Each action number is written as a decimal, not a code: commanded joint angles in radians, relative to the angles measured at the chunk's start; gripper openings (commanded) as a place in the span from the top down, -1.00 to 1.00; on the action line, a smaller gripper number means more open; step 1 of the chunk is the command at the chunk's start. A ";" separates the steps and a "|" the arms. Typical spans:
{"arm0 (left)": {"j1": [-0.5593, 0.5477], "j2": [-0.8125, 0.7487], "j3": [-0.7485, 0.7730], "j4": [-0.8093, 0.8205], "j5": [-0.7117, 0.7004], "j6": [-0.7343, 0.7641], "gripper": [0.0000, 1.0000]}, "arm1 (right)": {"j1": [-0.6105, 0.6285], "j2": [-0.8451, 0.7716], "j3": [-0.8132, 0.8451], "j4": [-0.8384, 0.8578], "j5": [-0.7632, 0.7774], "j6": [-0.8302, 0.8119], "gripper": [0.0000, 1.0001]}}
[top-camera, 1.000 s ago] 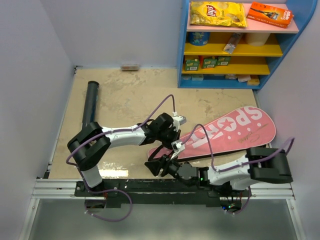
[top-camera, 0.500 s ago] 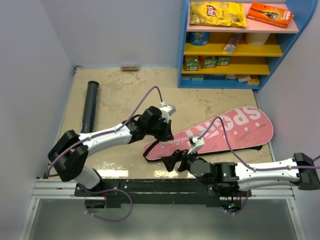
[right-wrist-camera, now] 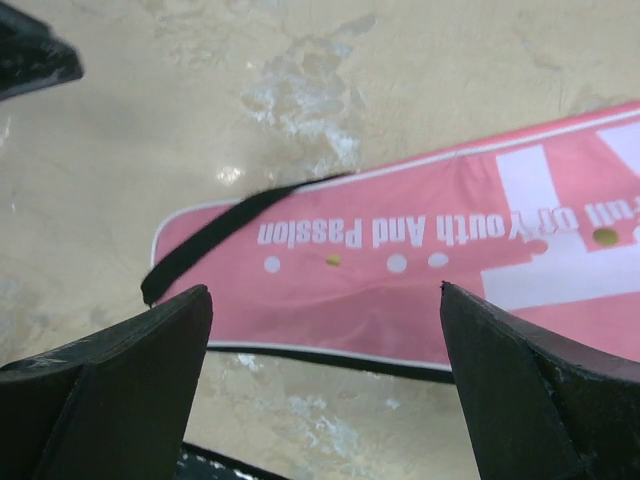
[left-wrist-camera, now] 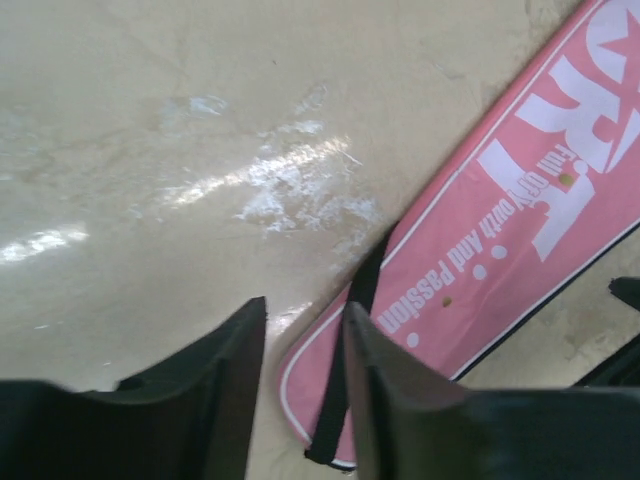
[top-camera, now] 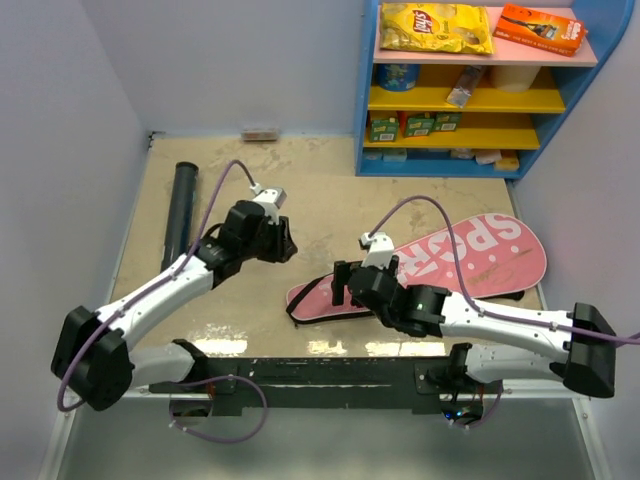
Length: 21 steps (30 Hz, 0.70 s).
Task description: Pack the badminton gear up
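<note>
The beige marbled tabletop [top-camera: 300,190] fills most of the overhead view, and a blue shelf unit [top-camera: 368,100] with yellow boards stands at its far right corner. The pink racket-shaped bag [top-camera: 470,262] lies flat and diagonal across the right half of the tabletop. Its wide rounded end, lettered SPORT in white, is toward the right edge, and its narrow end points to the near centre. The long black tube [top-camera: 182,210] lies along the far left side of the tabletop, well apart from the bag. The left end effector [top-camera: 278,238] hangs over bare tabletop between the tube and the bag. In its wrist view its fingers stand only narrowly parted with nothing between them [left-wrist-camera: 305,315], and the bag's narrow end [left-wrist-camera: 500,230] lies just beyond their tips. The right end effector [top-camera: 345,283] is poised over that narrow end. In its wrist view its fingers are spread wide and hold nothing [right-wrist-camera: 322,290], with the pink fabric [right-wrist-camera: 400,290] showing between them; whether they touch it cannot be told. A black strap [right-wrist-camera: 230,225] runs along the bag's narrow end. On the top shelf, a yellow snack packet [top-camera: 436,27] sits just beside an orange box [top-camera: 541,28].
</note>
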 commanded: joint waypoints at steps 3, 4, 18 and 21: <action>0.030 -0.186 0.070 -0.118 -0.180 0.068 -0.34 | -0.091 0.071 0.223 -0.078 0.079 -0.128 -0.98; 0.030 -0.202 0.079 -0.126 -0.200 0.083 -0.46 | -0.097 0.083 0.278 -0.103 0.115 -0.142 -0.98; 0.030 -0.379 0.185 -0.187 -0.305 0.120 -1.00 | -0.131 0.125 0.506 -0.154 0.210 -0.350 -0.98; 0.030 -0.400 0.169 -0.164 -0.318 0.125 -1.00 | -0.134 0.135 0.533 -0.155 0.241 -0.339 -0.98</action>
